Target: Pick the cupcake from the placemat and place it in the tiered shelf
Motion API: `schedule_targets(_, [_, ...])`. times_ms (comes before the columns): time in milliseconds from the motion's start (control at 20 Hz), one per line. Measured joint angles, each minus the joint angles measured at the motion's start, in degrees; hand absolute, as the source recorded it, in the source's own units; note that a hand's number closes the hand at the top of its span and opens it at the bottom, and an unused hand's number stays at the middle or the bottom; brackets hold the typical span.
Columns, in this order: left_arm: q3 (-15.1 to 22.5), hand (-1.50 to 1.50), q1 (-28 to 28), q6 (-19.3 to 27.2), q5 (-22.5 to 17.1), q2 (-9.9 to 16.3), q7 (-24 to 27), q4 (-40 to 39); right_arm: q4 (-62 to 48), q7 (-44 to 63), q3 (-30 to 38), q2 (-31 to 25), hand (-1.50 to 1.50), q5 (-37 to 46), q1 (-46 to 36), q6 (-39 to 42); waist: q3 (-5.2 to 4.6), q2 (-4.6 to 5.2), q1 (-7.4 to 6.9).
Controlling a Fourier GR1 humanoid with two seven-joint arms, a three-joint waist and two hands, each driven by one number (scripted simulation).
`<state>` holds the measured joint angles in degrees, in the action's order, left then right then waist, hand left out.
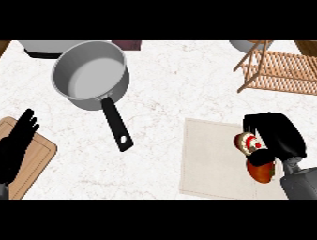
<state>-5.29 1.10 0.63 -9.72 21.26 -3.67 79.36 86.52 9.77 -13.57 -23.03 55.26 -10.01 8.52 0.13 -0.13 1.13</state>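
A: What holds what on the counter [168, 93]?

B: The grey saucepan [91, 75] at upper left shows only its bare inside; its black handle [117, 124] runs down toward the lower middle. The wooden tiered shelf [289, 70] at upper right has slatted boards, and nothing shows on the slats that are in view. A grey rounded vessel [245, 45] peeks out behind the shelf's top corner, cut by the edge, so I cannot tell what is inside it.

A: And the cupcake?

B: The cupcake [250, 143] is over the right part of the pale placemat [213, 159], tipped on its side, with its white frosting and a red spot on top facing right. The right hand [279, 136] is wrapped round it: black fingers curl over it from above and the thumb closes in below, so part of it is hidden. I cannot tell whether it touches the mat or is just above it.

A: Anything else near it?

B: A reddish-brown rounded thing [260, 173] lies just under the hand at the mat's right edge (what it is I cannot tell).

A: The other hand?

B: The left hand [12, 145] rests at the left edge, fingers straight and pointing up, over a wooden cutting board [40, 157], well apart from the cupcake.
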Motion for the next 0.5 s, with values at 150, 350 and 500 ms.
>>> schedule_targets(150, [0.0,0.0,0.9,0.1,0.2,-0.2,0.0,1.0,0.6,-11.3,6.1,-5.5,1.5,-7.5,2.1,-0.8,-0.01,-0.03,-0.08])
schedule_targets(350, [0.0,0.0,0.8,0.1,0.7,-0.5,0.6,0.5,1.1,-22.2,15.4,-11.6,1.5,-17.5,4.7,1.2,-0.07,-0.03,0.03])
schedule_targets(500, [0.1,0.0,0.7,-0.2,0.8,-0.7,0.4,0.5,1.2,-25.9,22.4,-15.2,1.5,-25.0,5.2,5.7,-0.1,-0.05,-0.08])
